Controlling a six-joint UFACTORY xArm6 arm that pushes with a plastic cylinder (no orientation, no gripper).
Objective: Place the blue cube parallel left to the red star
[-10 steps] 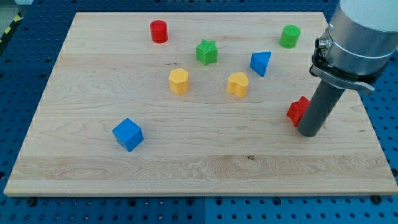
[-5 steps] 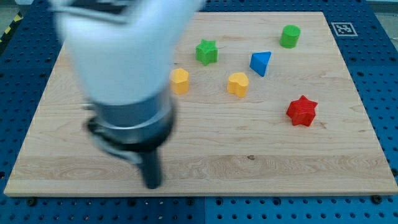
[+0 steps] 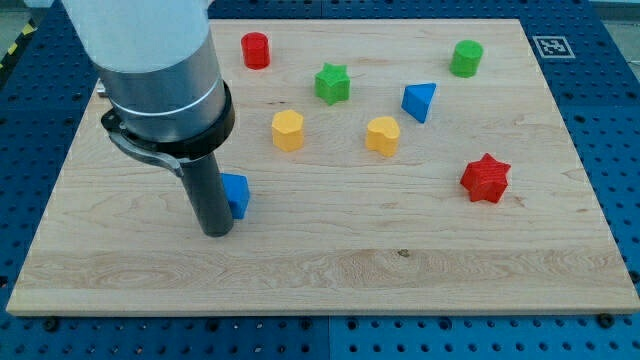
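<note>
Now the tip (image 3: 217, 232) touches the blue cube's (image 3: 236, 194) left side.
Rod upright in the board's (image 3: 330, 270) left half; red star (image 3: 486, 178) far right.

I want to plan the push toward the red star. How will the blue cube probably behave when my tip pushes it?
The blue cube has flat faces, so it likely slides and will not roll. My tip sits at its left corner, so an off-centre push may turn it. It looks small and rigid, probably light on the smooth wooden board.
</note>
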